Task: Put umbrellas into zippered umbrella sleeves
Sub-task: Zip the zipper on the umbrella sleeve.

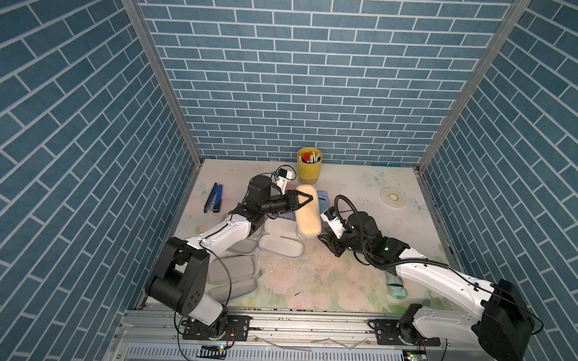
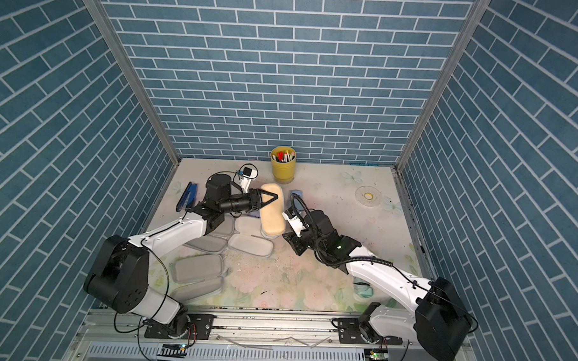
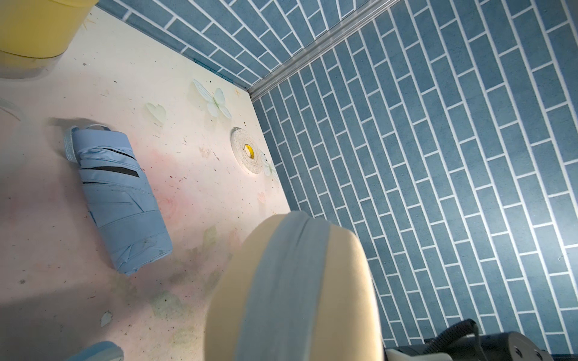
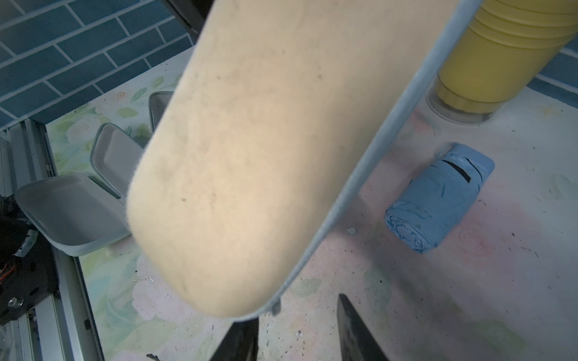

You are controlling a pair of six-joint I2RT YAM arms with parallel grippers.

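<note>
One tan oblong hard-shell zip case [image 1: 308, 215]: your left gripper [image 1: 305, 200] clamped it at ten o'clock, right gripper [image 4: 297, 315] gaped empty at five; zipper tugging could wrench it free.

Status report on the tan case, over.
Left gripper shut on tan zip case, raised. Right gripper open by its near end. Light blue umbrella lies apart.

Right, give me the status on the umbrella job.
The tan case looks zipped shut, so that one seems done, though its contents are hidden. In hand: the left gripper holds it up while the right gripper sits at its zip end, jaws apart. To do: the blue umbrella and mint umbrella lie loose, and the open cases in view look empty.
</note>
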